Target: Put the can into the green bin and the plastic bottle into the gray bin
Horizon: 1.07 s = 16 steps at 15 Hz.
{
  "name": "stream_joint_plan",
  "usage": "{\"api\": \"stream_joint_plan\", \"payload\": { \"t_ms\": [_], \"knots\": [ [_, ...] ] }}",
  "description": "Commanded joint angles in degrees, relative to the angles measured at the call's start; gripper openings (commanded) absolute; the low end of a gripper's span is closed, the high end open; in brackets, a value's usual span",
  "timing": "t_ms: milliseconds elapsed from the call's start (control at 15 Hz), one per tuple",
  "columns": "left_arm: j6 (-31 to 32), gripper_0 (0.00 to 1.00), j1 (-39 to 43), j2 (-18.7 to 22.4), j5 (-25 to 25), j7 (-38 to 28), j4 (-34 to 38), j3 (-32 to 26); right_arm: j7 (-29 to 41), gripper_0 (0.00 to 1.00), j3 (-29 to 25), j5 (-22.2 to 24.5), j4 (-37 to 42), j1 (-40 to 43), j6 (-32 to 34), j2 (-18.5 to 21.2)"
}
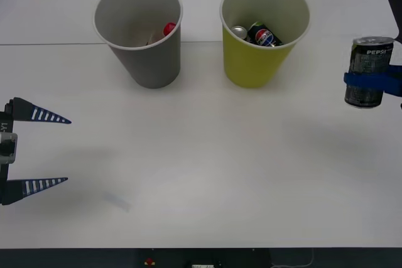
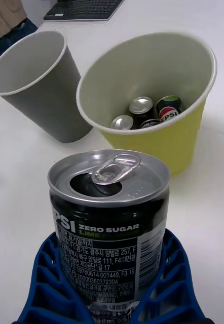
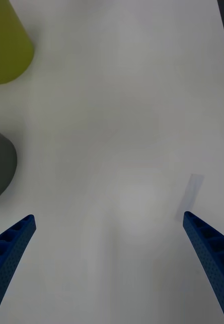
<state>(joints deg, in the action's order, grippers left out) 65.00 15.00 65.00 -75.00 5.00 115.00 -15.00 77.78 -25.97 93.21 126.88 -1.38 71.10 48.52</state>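
Nearest, at the white table's [image 1: 207,174] left edge, the left gripper [image 1: 53,150] hovers with its blue ribbed fingers spread wide apart around nothing. Farther out on the right, the right gripper [image 1: 370,80] has its blue fingers clamped around a small black Pepsi Zero Sugar can [image 2: 109,228], held upright above the table, its pull-tab top open. Beyond it stands the yellow-green tapered cup-shaped bin [image 1: 264,32] with several cans [image 2: 142,114] inside; to its left, apart, the grey cup-shaped bin [image 1: 139,32] holds a red-capped item [image 1: 169,29].
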Motion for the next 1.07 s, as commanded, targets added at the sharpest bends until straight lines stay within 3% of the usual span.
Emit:
{"api": "stream_joint_plan", "payload": {
  "t_ms": [67, 333, 600, 800, 1067],
  "knots": [
    [0.0, 1.0, 0.0, 0.0, 0.0, 0.0, 0.0, 0.0, 0.0, 0.0, 4.2, 0.8, -4.4, -9.0, 2.5, 1.9],
    [0.0, 1.0, 0.0, 0.0, 0.0, 0.0, 0.0, 0.0, -0.1, 0.0, 14.5, 4.6, -14.8, -23.8, 2.4, 4.5],
    [0.0, 1.0, 0.0, 0.0, 0.0, 0.0, 0.0, 0.0, -0.1, 0.0, 24.8, 8.0, -27.7, -38.4, 2.5, 4.5],
    [0.0, 1.0, 0.0, 0.0, 0.0, 0.0, 0.0, 0.0, -1.8, 0.0, 31.8, 10.6, -39.4, -48.6, 2.4, 2.0],
    [0.0, 1.0, 0.0, 0.0, 0.0, 0.0, 0.0, 0.0, -4.2, 0.0, 34.9, 15.3, -48.0, -55.5, 2.3, -2.6]
  ]
}}
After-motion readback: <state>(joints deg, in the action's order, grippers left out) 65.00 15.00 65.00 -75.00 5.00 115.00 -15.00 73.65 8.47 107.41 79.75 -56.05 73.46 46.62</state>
